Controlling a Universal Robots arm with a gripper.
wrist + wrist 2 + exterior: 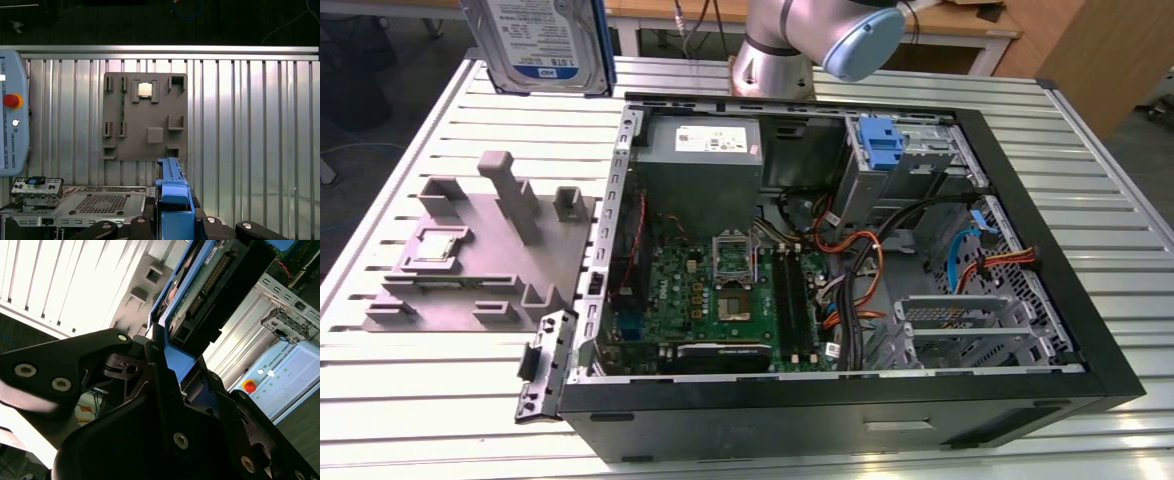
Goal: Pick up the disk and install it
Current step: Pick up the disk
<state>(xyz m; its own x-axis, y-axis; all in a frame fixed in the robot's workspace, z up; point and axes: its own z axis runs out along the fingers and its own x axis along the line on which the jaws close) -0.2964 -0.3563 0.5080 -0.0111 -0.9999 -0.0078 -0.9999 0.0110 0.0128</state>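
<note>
The open computer case [1107,380] lies on its side on the slatted table [427,400]. Inside it are a green circuit board [720,290], a grey power supply [700,150] at the far wall, orange and black cables [854,260], a blue bracket [883,145] upright in the far bay, and a bare metal cage [961,320] near the front corner on the exterior view's right. Beside the case, on the exterior view's left, a grey holder [467,250] has a small square chip [438,243] in one pocket.

The disk [534,40] is off the table, held upright in the air at the far corner on the exterior view's left, its label facing the camera, well apart from the case. The gripper [155,347] is clamped on the disk's blue side rail, black fingers [122,345] pressed to either side. The arm [787,40] rises behind the case, and the first wrist view faces the holder from above
</note>
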